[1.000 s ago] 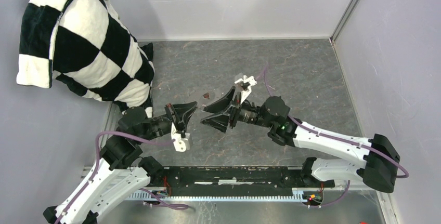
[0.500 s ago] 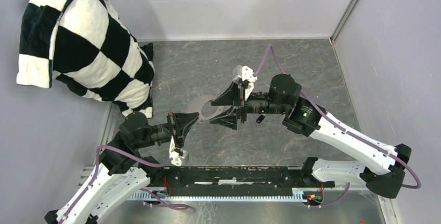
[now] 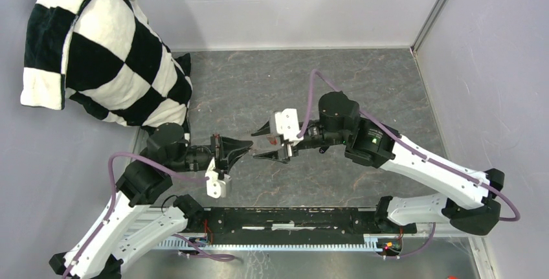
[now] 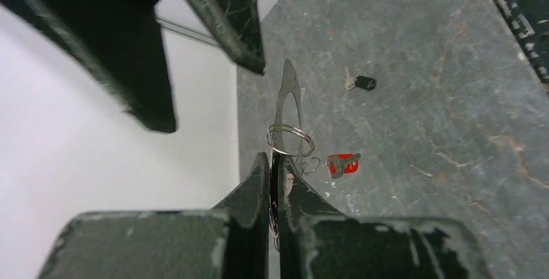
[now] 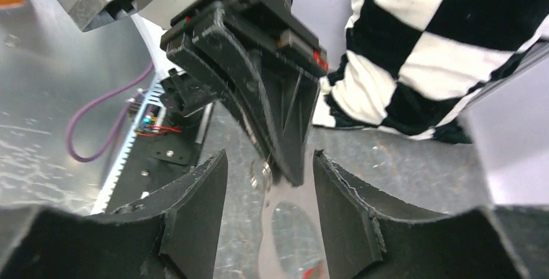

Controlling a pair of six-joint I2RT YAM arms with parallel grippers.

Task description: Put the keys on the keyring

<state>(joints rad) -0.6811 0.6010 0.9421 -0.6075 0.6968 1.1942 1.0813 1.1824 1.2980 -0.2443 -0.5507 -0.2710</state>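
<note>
My left gripper (image 4: 274,161) is shut on the near end of the keyring (image 4: 287,88), a thin silvery oval loop seen edge-on. A small wire ring (image 4: 289,140) sits round it, and the red-tagged key (image 4: 343,164) hangs from that ring by a fine link. The black-headed key (image 4: 364,83) lies alone on the grey floor further off. My right gripper (image 5: 270,157) stands open, its jaws either side of the keyring (image 5: 291,192) and the left fingertips (image 5: 285,156), touching neither. In the top view the two grippers (image 3: 245,146) (image 3: 259,143) meet tip to tip mid-table.
A black-and-white checked cushion (image 3: 103,52) leans in the back left corner. Grey walls (image 3: 492,65) close the table at the back and both sides. The black mounting rail (image 3: 291,217) runs along the near edge.
The right gripper has rolled over, risen, and closed partway around the far end of the keyring. The left gripper rose slightly, still holding the keyring.
</note>
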